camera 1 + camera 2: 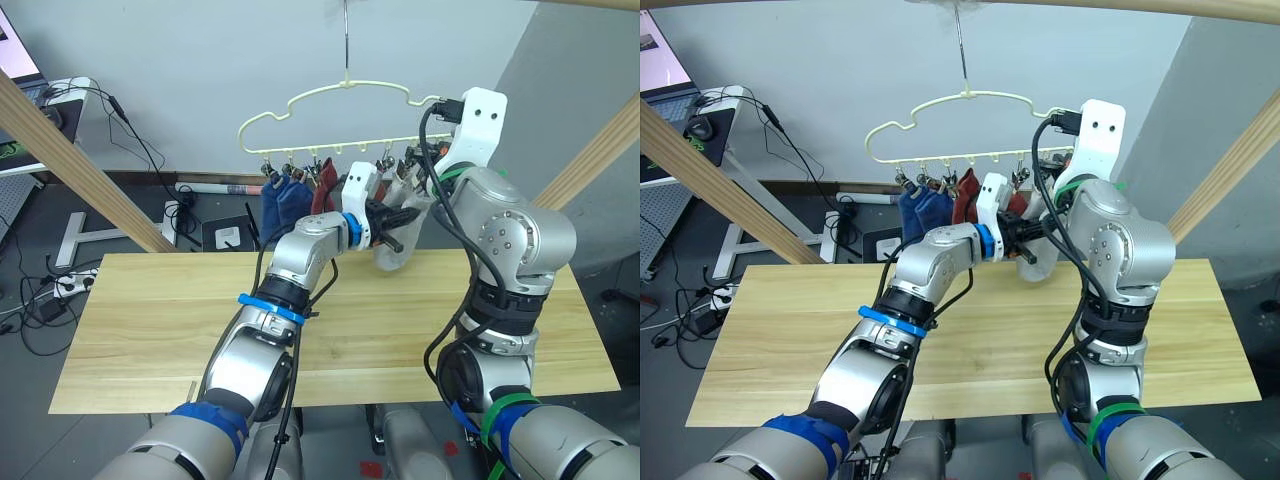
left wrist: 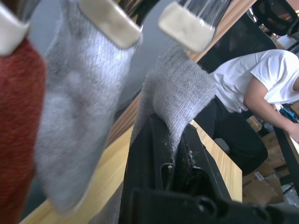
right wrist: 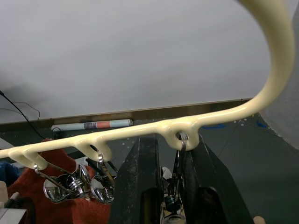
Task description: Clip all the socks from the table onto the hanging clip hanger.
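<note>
A: Where is the last light grey sock (image 2: 180, 100)?

B: Pinched in the left gripper (image 1: 392, 222), hanging lengthwise just under the end clip (image 3: 179, 158) of the clip hanger (image 1: 330, 90).

A: And the right gripper (image 3: 172, 186)?

B: Squeezing that clip. Five socks hang alongside; the neighbouring grey sock (image 2: 74, 107) crowds closest. The table (image 1: 150, 330) lies below.

Six socks (image 1: 300, 200) (two blue, two red, two grey), one hanger (image 1: 330, 95).

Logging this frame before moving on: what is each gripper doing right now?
Left gripper: shut on the light grey sock at the clip hanger.
Right gripper: shut on the end metal clip.
</note>
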`<state>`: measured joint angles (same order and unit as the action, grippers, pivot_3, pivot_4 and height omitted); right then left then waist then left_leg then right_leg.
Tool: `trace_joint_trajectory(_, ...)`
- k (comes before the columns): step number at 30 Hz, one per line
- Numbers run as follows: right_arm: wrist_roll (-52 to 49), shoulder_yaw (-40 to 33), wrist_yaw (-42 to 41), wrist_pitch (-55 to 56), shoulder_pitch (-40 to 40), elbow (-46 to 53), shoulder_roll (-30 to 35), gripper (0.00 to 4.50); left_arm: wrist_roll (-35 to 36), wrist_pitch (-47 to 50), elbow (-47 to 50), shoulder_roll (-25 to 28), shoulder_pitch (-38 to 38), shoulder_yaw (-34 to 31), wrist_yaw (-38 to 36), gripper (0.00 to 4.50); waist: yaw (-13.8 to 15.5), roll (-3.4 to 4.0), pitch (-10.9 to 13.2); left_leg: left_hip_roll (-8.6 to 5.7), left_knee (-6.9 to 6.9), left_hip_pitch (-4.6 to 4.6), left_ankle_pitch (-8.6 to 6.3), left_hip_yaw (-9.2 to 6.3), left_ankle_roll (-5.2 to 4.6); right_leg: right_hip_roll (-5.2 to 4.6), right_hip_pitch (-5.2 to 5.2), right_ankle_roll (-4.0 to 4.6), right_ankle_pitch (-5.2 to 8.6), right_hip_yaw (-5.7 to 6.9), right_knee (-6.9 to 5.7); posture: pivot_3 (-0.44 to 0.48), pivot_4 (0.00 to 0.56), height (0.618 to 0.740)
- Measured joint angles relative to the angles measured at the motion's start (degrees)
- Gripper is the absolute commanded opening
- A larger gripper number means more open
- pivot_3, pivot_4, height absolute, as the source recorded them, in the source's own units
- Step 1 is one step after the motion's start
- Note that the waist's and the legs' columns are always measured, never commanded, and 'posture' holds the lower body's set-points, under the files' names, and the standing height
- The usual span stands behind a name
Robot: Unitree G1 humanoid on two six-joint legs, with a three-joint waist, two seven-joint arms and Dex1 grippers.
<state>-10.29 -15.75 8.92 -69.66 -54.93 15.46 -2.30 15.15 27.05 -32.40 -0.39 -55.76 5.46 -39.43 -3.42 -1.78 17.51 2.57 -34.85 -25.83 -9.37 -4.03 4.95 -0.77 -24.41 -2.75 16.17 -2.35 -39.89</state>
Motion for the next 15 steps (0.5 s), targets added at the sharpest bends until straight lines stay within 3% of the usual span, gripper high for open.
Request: trace_joint_trajectory(15,0.03,0.00,0.13,0.02,0.00,0.06,-0.16,0.46,0.36,0.06,-0.23,-1.13,-1.27,-2.21,0.32,0.08,-0.02,0.00,0.00,0.00,0.00,0.00,0.00,0.00,0.00,0.00,0.00,0.00,0.00,0.00,0.00,-0.049,0.268,0.740)
